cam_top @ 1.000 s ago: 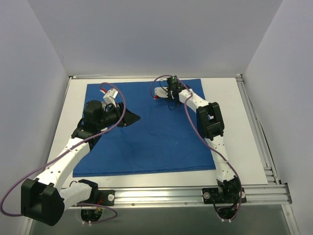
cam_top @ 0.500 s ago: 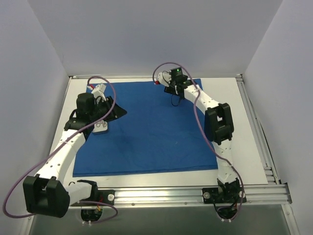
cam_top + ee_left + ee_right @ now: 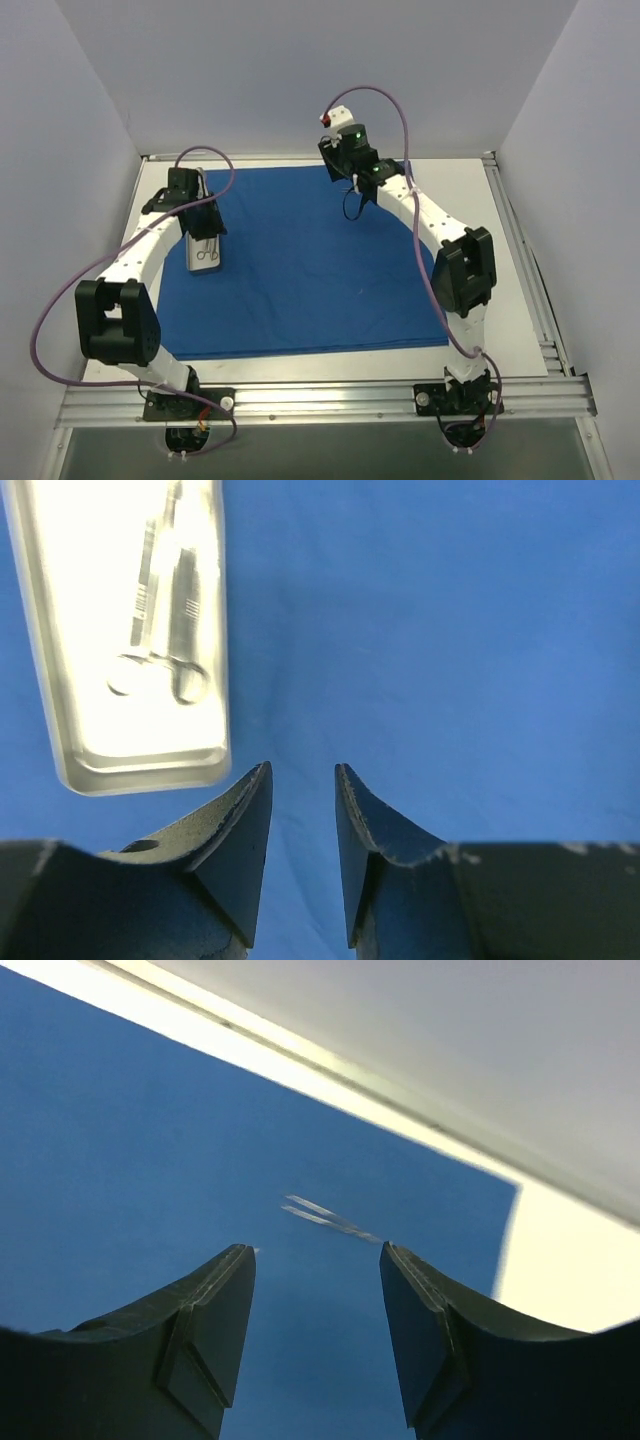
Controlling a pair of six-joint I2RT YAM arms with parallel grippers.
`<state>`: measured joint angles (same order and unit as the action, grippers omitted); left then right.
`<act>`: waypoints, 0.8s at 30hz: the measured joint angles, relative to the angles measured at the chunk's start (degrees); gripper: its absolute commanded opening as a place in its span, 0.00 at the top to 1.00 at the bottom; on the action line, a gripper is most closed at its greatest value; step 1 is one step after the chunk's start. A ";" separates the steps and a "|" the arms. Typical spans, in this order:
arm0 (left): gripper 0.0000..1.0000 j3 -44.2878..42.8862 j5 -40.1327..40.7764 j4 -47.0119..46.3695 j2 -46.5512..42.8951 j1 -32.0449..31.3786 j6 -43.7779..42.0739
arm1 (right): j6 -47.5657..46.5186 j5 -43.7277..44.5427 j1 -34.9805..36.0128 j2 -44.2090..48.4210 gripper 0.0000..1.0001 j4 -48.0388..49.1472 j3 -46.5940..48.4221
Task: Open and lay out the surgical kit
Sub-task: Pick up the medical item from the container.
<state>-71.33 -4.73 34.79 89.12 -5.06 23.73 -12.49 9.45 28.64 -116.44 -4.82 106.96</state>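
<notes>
Starting at the left gripper [image 3: 302, 770]: hovers fingers-down over the royal-blue cloth wrap [image 3: 450, 630], jaws narrow and gripping nothing. Shows that wrap already spread as a flat sheet across the table. Just beside the fingertips, finds the small pale tray [image 3: 140, 772], flat on the wrap near its left edge with ring-handled forceps [image 3: 182, 610] inside. Looks parked to the side on purpose, keeping the middle free. Over to the right gripper [image 3: 318, 1250]: hangs tilted above the far part of the wrap, jaws moderately wide, empty as well. Past those fingertips, picks out thin tweezers [image 3: 322, 1216] flat on the cloth, well apart from the tray, probably laid out as a separate item. Leaves plenty of bare blue between the arms for moving. Gets tight at the far edge, though, with white table [image 3: 560, 1260] and back wall [image 3: 450, 1040] close behind.
</notes>
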 measured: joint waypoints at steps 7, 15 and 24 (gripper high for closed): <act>0.60 -6.40 7.58 1.44 8.63 1.18 -4.94 | 19.71 -0.81 6.47 7.28 0.59 1.64 -15.67; 0.73 -17.35 12.20 0.76 20.48 3.82 -14.45 | 26.93 -2.45 10.91 18.60 0.59 2.89 -25.51; 0.68 -23.58 11.50 0.85 31.45 4.72 -20.61 | 27.12 -2.62 13.92 30.77 0.58 5.86 -30.62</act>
<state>-94.91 6.76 35.64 120.57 -0.34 3.11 14.63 6.83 42.57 -85.67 1.04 76.34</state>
